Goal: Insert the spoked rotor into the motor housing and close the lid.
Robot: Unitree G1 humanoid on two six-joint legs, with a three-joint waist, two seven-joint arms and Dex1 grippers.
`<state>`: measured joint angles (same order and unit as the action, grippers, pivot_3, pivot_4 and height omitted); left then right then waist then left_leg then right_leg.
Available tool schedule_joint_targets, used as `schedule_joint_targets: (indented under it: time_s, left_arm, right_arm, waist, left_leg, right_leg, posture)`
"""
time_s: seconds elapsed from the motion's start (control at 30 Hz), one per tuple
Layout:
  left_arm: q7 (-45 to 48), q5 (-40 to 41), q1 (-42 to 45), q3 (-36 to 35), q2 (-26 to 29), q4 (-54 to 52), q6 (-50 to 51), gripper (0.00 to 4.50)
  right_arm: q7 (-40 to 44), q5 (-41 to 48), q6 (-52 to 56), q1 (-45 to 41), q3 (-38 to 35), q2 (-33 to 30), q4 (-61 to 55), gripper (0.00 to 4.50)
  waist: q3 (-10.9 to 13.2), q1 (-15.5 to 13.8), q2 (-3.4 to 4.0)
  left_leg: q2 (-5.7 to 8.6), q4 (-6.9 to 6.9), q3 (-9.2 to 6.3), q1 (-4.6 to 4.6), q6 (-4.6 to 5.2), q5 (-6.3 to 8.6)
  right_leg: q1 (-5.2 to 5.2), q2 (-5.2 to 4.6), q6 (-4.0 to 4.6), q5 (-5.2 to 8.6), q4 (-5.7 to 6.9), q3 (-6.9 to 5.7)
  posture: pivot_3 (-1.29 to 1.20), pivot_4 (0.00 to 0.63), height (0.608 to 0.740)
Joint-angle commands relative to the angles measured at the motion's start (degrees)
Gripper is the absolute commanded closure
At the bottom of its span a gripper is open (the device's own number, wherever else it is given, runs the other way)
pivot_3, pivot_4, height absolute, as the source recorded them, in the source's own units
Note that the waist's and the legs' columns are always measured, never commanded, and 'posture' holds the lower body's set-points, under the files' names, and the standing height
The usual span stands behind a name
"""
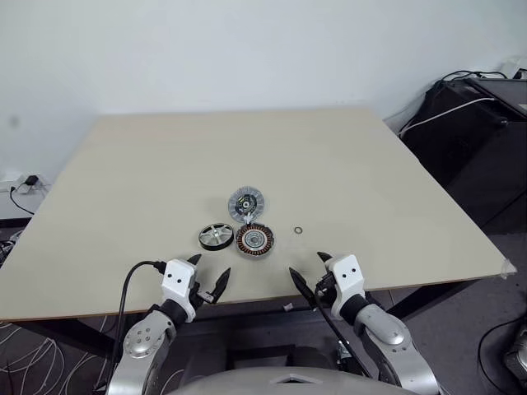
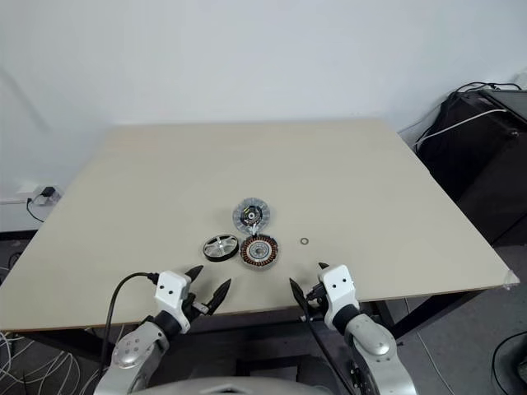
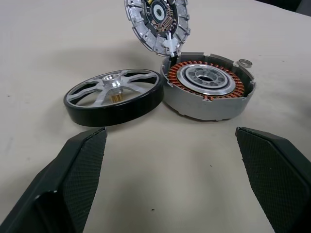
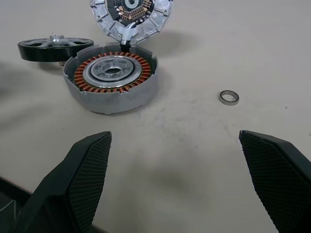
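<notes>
Fingers (image 3: 82, 170): black, cross-hatched pads, spread wide on left gripper (image 1: 207, 281) and right gripper (image 1: 310, 274), holding nothing.
Spoked rotor (image 3: 114, 95): silver spokes, dark rim.
Motor housing (image 4: 111, 80): copper windings, grey shell.
Lid (image 3: 156, 22): ribbed grey disc.
Right wrist view: small metal ring (image 4: 228, 97).

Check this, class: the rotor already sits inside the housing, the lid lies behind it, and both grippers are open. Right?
Not quite. The rotor lies on the table beside the housing, as the left wrist view shows. The lid and both open grippers are as stated.
</notes>
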<state>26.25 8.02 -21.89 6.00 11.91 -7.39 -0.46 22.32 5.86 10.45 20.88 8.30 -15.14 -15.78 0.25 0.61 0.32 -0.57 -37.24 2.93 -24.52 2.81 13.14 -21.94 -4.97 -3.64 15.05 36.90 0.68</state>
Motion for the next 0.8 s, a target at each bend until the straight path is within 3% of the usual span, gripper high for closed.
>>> schedule_joint_targets:
  time_s: [0.03, 0.5, 0.63, 0.8]
  left_arm:
    - [0.5, 1.0, 0.5, 0.2, 0.3, -3.0, -0.3, 0.03]
    - [0.9, 0.8, 0.4, 0.4, 0.3, -2.7, -0.5, 0.03]
    - [0.7, 0.5, 0.8, 0.5, 0.2, -2.4, -0.4, 0.03]
    - [0.5, 0.2, 1.3, 0.6, 0.0, -2.2, -0.5, 0.03]
  right_arm:
    - [0.3, 0.4, -1.1, -0.4, -0.1, 0.0, -1.1, 0.0]
    - [-2.7, -2.5, -2.4, -2.3, -0.6, 0.9, 2.9, 0.0]
    - [-7.9, -8.1, 0.8, -8.4, 0.4, 2.0, 8.0, 0.0]
    - [-9.5, -7.6, 5.9, -17.7, -1.0, 4.5, 14.7, 0.0]
  waist:
    - [0.0, 0.0, 0.0]
    - [0.0, 0.0, 0.0]
    - [0.0, 0.1, -0.01]
    - [0.0, 0.0, 0.01]
  left_leg:
    - [0.0, 0.0, 0.0, 0.0, 0.0, 0.0]
    - [0.0, 0.0, 0.0, 0.0, 0.0, 0.0]
    - [0.0, 0.0, 0.0, 0.03, 0.0, 0.0]
    - [0.0, -0.01, 0.0, 0.02, 0.0, 0.0]
  right_leg:
    - [0.0, 0.0, 0.0, 0.0, 0.0, 0.0]
    - [0.0, -0.01, 0.0, 0.0, 0.0, 0.0]
    - [0.0, 0.0, 0.0, -0.01, 0.02, 0.02]
    - [-0.01, 0.05, 0.01, -0.02, 0.03, 0.01]
  posture:
    - [0.0, 0.0, 0.74]
    - [0.0, 0.0, 0.74]
    - [0.0, 0.0, 0.74]
    - [0.0, 0.0, 0.74]
